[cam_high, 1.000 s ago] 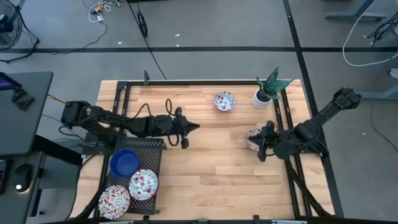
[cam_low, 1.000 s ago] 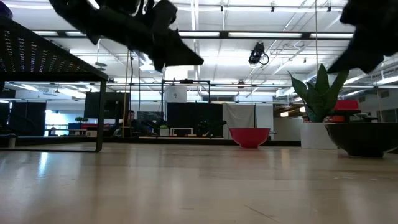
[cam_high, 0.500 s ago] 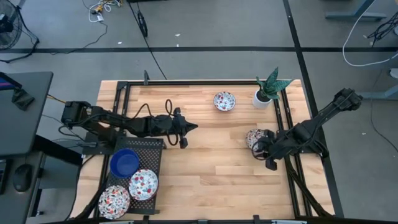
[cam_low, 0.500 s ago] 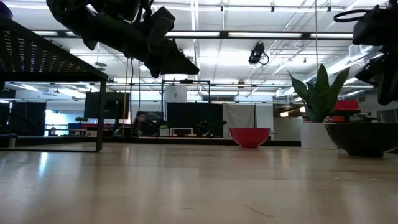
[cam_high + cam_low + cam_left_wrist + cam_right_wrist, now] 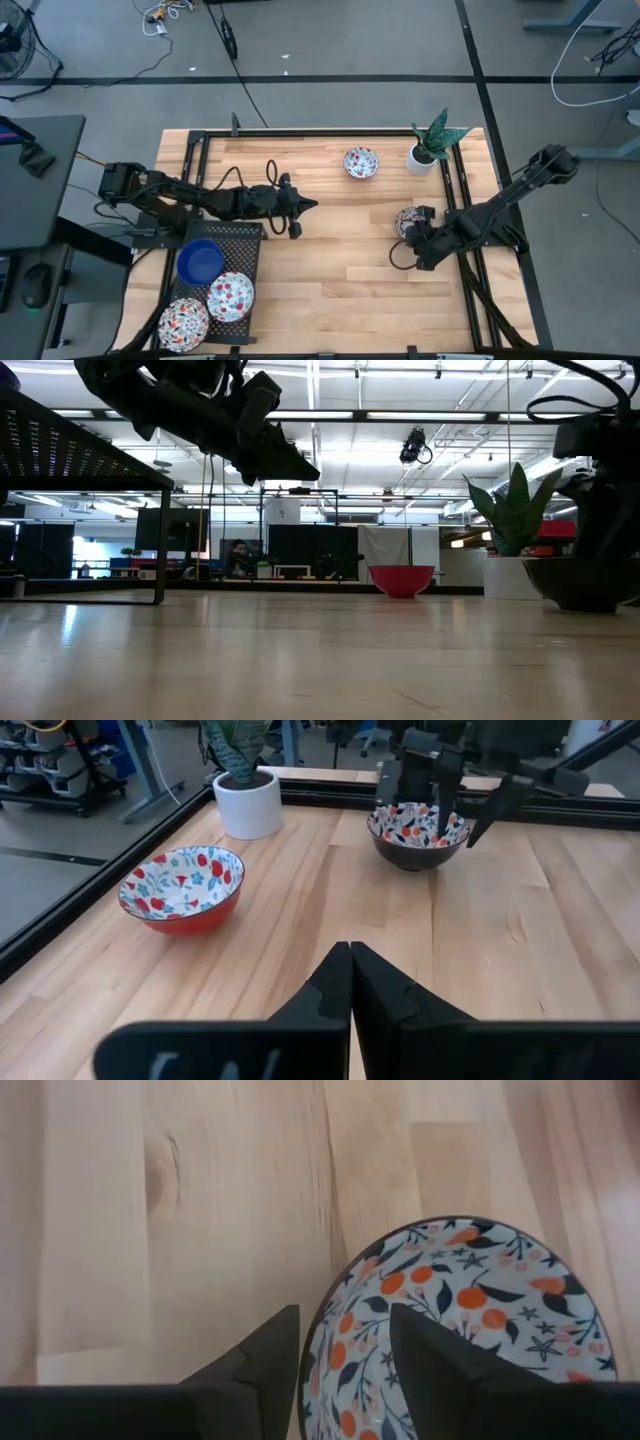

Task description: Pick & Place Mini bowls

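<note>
1. Two grippers are mine: my right gripper [image 5: 409, 243] stands partly open over the rim of an orange-patterned mini bowl [image 5: 418, 832] near the table's right rail — one finger inside the rim, one outside, gripping nothing.
2. My left gripper [image 5: 350, 982] hangs above the middle of the wooden table [image 5: 330, 280], fingers pressed together and empty.
3. One red floral mini bowl [image 5: 361, 162] sits at the far edge, just beside the white plant pot [image 5: 421, 158].
4. Three more bowls rest on the black mesh tray [image 5: 245, 240] at the left — a cobalt blue bowl [image 5: 200, 261] and two floral bowls [image 5: 231, 296] nearer the front.
</note>
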